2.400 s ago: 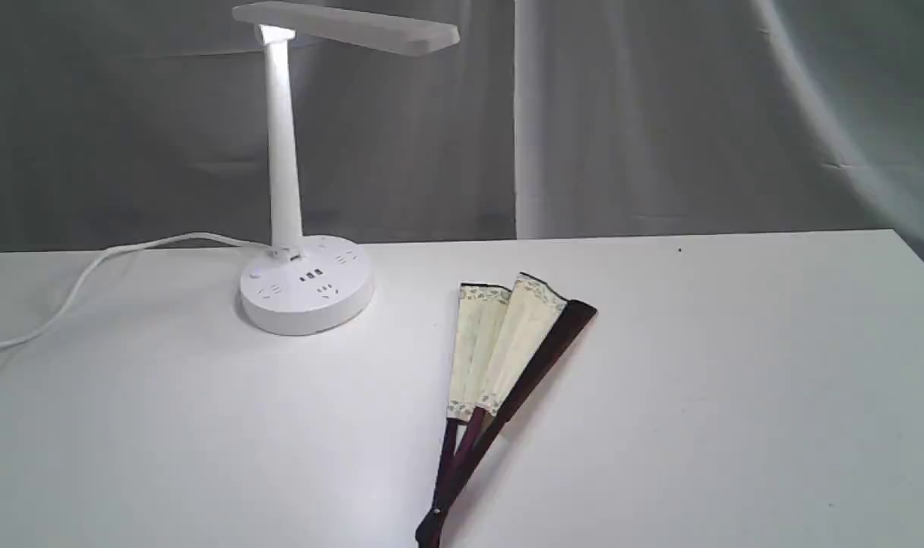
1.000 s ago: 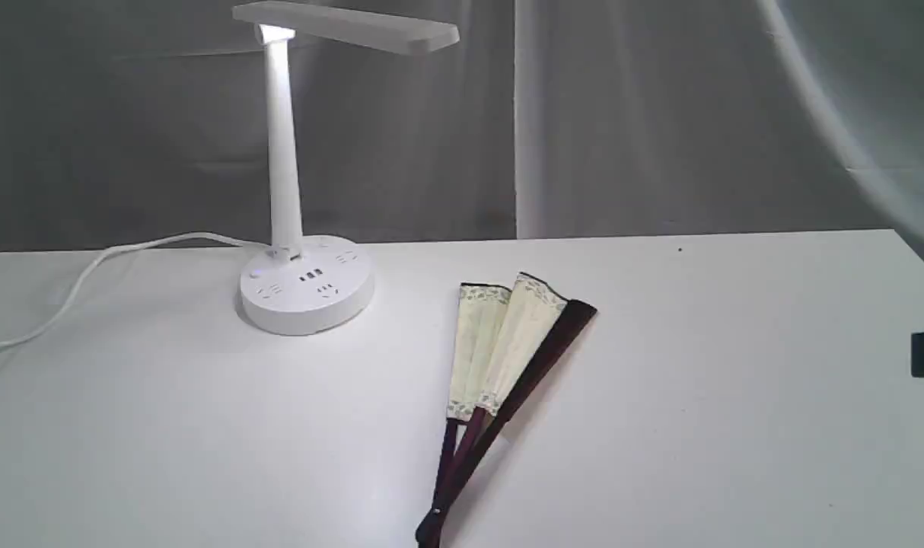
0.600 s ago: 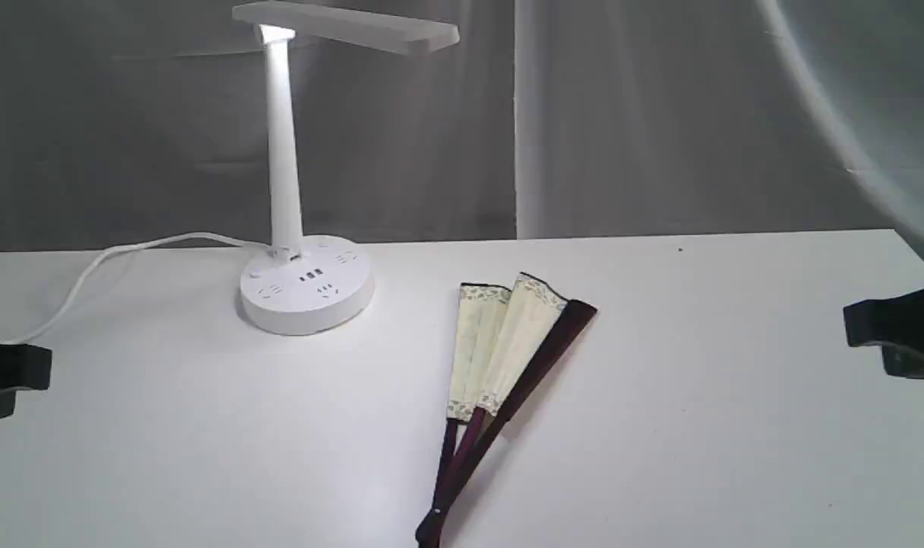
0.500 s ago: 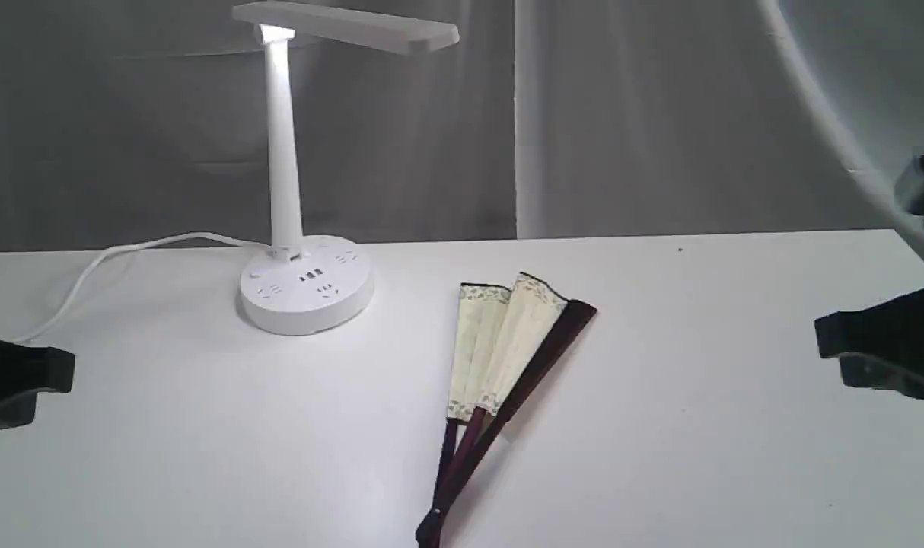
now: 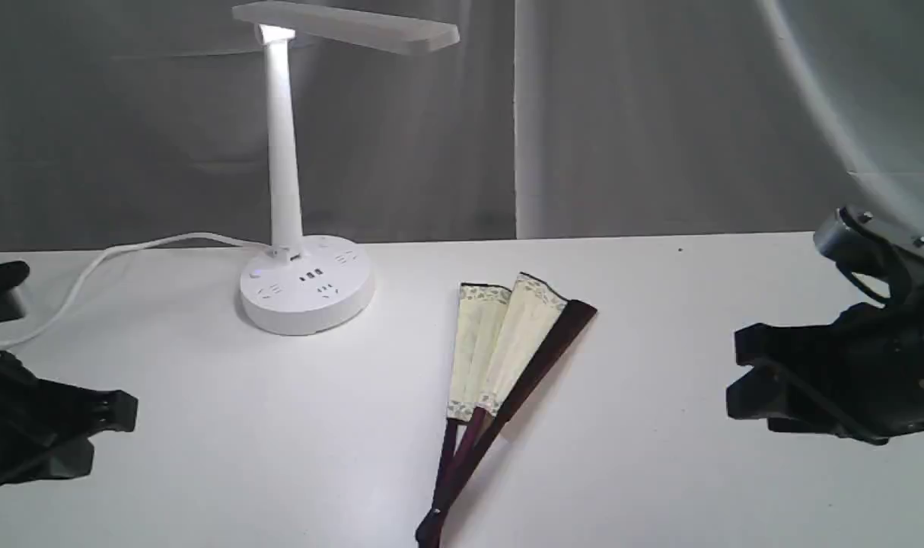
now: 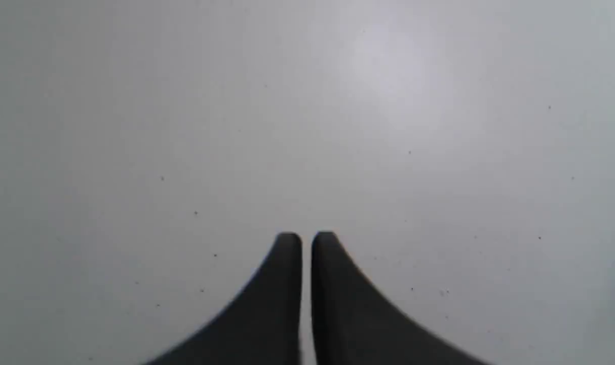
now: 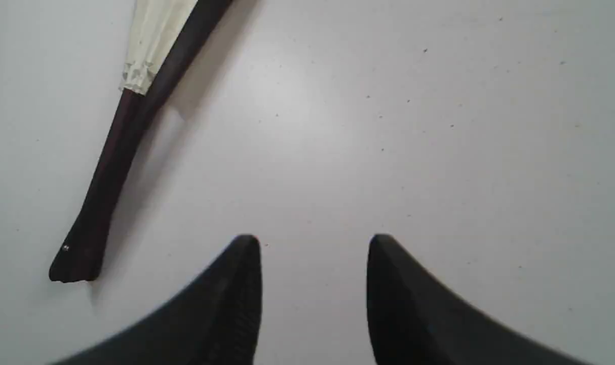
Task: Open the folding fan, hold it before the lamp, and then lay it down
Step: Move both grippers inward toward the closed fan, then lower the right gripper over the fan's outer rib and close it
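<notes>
- The folding fan lies flat on the white table, near the middle and toward the front edge
- It is opened only a little: a few cream pleats are spread, and the dark maroon guard lies along the right side of them
- Its pivot end points to the front edge of the table, and its patterned border points to the grey curtain behind
- In the right wrist view the fan's dark ribs and pivot end rest on the table, with nothing touching them
- The lamp stands upright behind the fan and to its left, well apart from it; there is a bright glow where the stem meets the flat head
- Its white cord runs from the round base over the table toward the left edge
- The right end effector hovers over the table on the right, well apart from the fan; its fingers stand clearly apart and there is nothing between them
- The left end effector is at the far left, over bare table; its fingers are almost together with only a thin slit, and it grips nothing
</notes>
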`<state>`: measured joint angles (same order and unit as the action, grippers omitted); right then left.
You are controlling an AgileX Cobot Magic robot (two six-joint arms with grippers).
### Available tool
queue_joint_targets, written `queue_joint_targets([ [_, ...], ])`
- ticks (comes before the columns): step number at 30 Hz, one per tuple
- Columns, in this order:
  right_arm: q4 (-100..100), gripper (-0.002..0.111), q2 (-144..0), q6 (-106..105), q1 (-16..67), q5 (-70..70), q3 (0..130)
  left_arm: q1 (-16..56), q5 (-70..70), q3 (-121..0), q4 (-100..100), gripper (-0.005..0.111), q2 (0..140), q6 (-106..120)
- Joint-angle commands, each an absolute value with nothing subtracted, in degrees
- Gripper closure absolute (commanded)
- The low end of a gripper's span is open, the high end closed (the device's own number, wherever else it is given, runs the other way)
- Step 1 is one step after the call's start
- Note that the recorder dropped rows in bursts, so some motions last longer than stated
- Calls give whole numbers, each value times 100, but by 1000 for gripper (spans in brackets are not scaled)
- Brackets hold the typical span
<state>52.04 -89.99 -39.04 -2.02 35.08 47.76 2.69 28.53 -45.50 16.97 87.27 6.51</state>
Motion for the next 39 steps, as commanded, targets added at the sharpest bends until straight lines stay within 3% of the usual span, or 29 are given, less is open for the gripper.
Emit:
queue_joint_targets([
  [1,5795,72,-9326,-4389,-175,3599,4812,287,2883,-4638,2195,103,9024,1241],
  [12,6927,72,-9920,-5151,-136,4136,4812,287,3579,-5023,2536,105,9570,1521],
  [20,6250,75,-9995,-5026,604,3789,4812,331,3778,-5127,2553,107,9812,1372],
  [28,4170,75,-9995,-2898,1580,2680,4812,1082,3977,-5264,1358,107,9812,495],
  [39,4087,75,-10179,-1612,2541,1544,4890,1797,4035,-5264,228,107,9812,-461],
])
